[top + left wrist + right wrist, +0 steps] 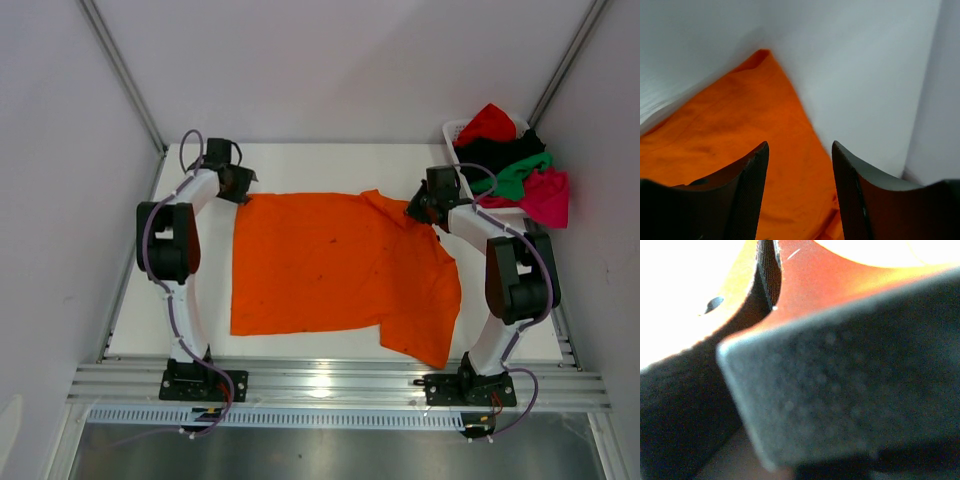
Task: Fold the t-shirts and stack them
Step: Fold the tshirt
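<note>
Right pincer [418, 210] clamped narrow on shoulder edge of orange t-shirt [330, 265], left pincer [800, 162] part-open over its far-left corner, prob. to pull cloth flat across worktop [330, 160] pre-fold; other t-shirts [510, 165] heaped in white basket [452, 130] at far-right corner, awaiting turn.

Robot lab test cell

A left arm [172, 245] and a right arm [518, 280] were bolted to an aluminium rail [335, 382] at the edge of a white table [330, 165], enclosed by plain white panels [60, 200].
</note>
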`<state>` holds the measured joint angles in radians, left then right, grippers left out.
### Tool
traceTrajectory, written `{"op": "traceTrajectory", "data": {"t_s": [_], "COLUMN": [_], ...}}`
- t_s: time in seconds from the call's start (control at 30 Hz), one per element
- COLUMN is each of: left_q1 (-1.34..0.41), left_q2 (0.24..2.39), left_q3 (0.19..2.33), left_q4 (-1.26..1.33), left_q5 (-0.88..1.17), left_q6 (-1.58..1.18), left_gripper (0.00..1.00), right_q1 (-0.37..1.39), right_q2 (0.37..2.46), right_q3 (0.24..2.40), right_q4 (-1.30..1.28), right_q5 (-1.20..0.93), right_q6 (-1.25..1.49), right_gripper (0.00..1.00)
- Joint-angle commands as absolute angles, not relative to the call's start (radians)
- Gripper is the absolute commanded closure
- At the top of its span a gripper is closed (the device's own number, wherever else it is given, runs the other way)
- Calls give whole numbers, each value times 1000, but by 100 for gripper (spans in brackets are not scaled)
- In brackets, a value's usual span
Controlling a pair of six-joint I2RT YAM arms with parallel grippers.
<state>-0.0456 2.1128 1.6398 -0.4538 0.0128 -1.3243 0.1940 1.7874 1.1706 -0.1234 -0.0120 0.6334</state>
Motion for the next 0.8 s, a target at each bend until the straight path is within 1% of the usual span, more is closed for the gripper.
{"op": "traceTrajectory", "data": {"t_s": [0.0, 0.13, 0.17, 0.37, 0.5, 0.57, 0.6, 0.7, 0.77], "left_q1": [-64, -95, -100, -110, -112, -117, -120, -141, -147], "left_q2": [2028, 1944, 1903, 1795, 1761, 1741, 1727, 1697, 1719], "left_q3": [1588, 1498, 1458, 1300, 1258, 1233, 1183, 1119, 1144], "left_q4": [-577, -670, -682, -673, -683, -635, -600, -433, -432], "left_q5": [46, 6, -38, -97, -123, -124, -124, -78, -51], "left_q6": [-1235, -1172, -1167, -1134, -1118, -1118, -1117, -1080, -1065], "left_gripper": [44, 44, 44, 44, 45, 45, 44, 43, 43], "right_q1": [190, 192, 190, 195, 193, 192, 193, 195, 196], "right_q2": [1755, 1759, 1761, 1763, 1759, 1753, 1752, 1746, 1741], "right_q3": [1167, 1169, 1167, 1170, 1170, 1167, 1167, 1166, 1166], "right_q4": [-109, -95, -94, -87, -89, -87, -87, -89, -92], "right_q5": [0, -5, -8, -15, -17, -17, -17, -17, -14], "right_q6": [624, 635, 637, 646, 646, 647, 649, 649, 650], "right_gripper": [94, 94, 93, 94, 94, 94, 94, 94, 94]}}
